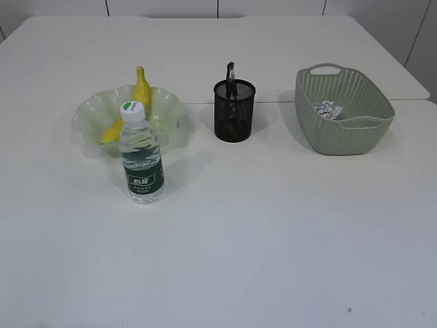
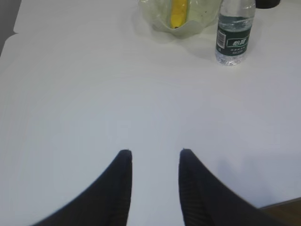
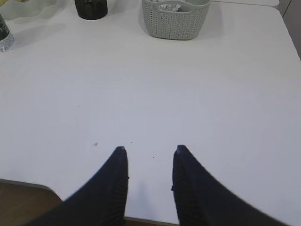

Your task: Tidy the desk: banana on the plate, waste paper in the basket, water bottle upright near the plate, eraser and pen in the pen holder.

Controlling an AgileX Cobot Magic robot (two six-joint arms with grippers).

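The banana (image 1: 138, 96) lies in the pale-green plate (image 1: 92, 113) at the back left of the desk (image 1: 273, 225). The water bottle (image 1: 142, 154) stands upright just in front of the plate. A dark pen (image 1: 231, 75) sticks out of the black mesh pen holder (image 1: 234, 111). White waste paper (image 1: 328, 109) lies inside the sage-green basket (image 1: 355, 130). No eraser shows. My left gripper (image 2: 154, 151) is open over bare desk, far from the bottle (image 2: 233, 33). My right gripper (image 3: 148, 148) is open and empty near the front edge. Neither arm appears in the exterior view.
The desk's front edge (image 3: 28, 184) runs just under my right gripper, with brown floor beyond. The basket (image 3: 176, 21) and pen holder (image 3: 91, 8) stand at the far side in the right wrist view. A second table (image 1: 205, 41) adjoins behind.
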